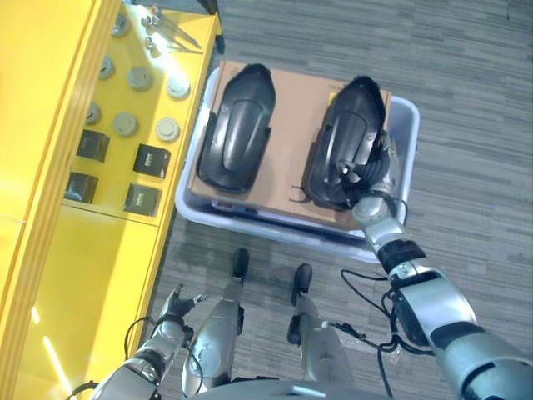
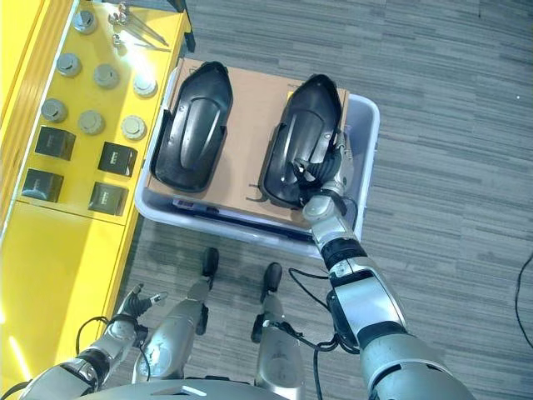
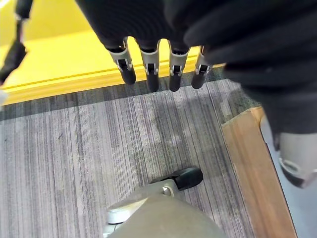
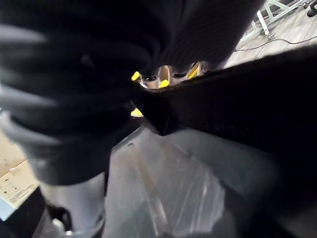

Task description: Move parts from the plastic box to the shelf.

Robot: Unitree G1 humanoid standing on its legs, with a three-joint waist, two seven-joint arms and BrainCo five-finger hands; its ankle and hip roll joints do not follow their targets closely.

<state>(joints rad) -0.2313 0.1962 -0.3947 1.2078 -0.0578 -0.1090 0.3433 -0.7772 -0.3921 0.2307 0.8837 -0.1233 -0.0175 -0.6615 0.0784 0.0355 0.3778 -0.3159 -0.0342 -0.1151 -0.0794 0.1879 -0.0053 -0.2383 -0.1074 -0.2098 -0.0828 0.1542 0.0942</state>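
Two black moulded parts lie side by side on a closed cardboard (image 1: 291, 96) box in the pale plastic box (image 1: 410, 125). The left part (image 1: 237, 125) lies free. My right hand (image 1: 379, 171) is at the near right edge of the right part (image 1: 346, 117), open fingers reaching over its rim into its hollow. In the right wrist view the black part (image 4: 257, 99) runs close across the hand. My left hand (image 1: 175, 304) hangs low beside the yellow shelf (image 1: 92, 275), its fingers (image 3: 148, 69) straight and holding nothing.
On the shelf sit several grey round discs (image 1: 140, 78), several small black boxes (image 1: 151, 160) and some metal pieces (image 1: 162, 29) at the far end. Grey carpet (image 1: 475, 100) surrounds the box. The near half of the shelf is bare.
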